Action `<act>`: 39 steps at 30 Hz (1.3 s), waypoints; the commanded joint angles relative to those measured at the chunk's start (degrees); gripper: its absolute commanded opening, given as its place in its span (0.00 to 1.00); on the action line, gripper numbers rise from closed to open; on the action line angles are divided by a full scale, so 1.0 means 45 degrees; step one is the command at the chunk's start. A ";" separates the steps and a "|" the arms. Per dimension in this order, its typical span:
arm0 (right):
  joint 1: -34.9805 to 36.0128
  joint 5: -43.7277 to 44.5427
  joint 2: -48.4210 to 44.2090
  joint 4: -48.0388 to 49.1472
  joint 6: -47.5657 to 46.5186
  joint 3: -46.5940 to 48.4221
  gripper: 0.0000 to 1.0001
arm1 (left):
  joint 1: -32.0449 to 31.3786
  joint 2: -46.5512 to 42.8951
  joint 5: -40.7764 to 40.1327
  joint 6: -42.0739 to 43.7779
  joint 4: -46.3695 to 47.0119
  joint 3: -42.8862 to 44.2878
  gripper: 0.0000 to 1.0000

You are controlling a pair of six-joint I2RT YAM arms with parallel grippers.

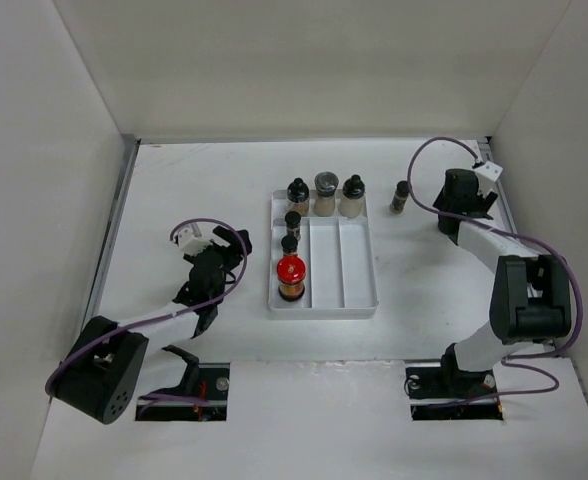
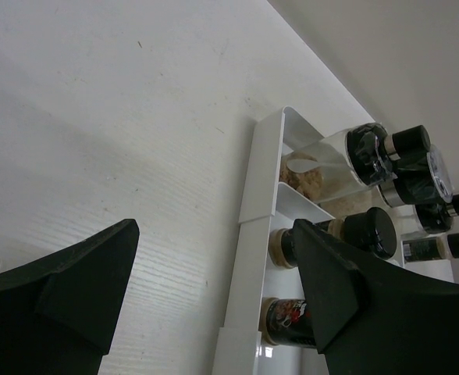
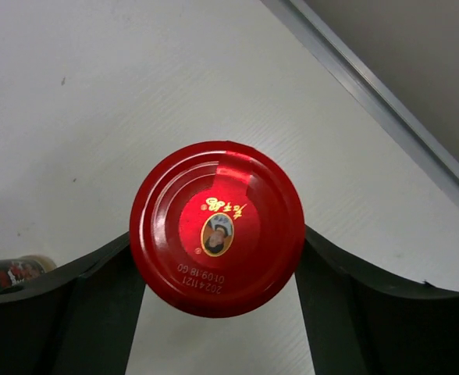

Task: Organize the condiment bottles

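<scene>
Jar (image 3: 216, 226), round glossy red cap, black tool (image 3: 216, 241)

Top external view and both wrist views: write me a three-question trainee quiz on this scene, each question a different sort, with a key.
1. True or false: the left gripper holds a bottle.
2. Seen from the top view, which compartment of the white tray holds the red-capped jar? A left, B middle, C right.
3. Name what stands between the fingers of the right gripper.
Key: 1 false, its fingers are apart with nothing between them; 2 A; 3 a second red-capped jar, outside the tray.
</scene>
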 commanded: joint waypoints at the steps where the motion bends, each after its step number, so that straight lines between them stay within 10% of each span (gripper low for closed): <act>1: -0.0003 0.0626 -0.0662 0.2298 -0.0202 -0.0498 0.74 | -0.0041 0.0071 0.0163 -0.0236 0.0706 0.0339 0.79; 20: 0.5832 0.1293 -0.5722 0.1052 -0.0633 -0.1068 0.61 | -0.0002 0.0091 0.0222 -0.0295 0.0706 0.0339 0.79; 28: 0.9234 0.0589 -0.2953 0.3257 -0.1062 0.0767 0.61 | 0.0017 -0.0085 0.0144 -0.0158 0.0725 0.0281 0.79; 39: 1.0037 0.0217 0.0526 0.3845 -0.1062 0.2664 0.60 | -0.0002 -0.0007 0.0222 -0.0177 0.0745 0.0320 0.79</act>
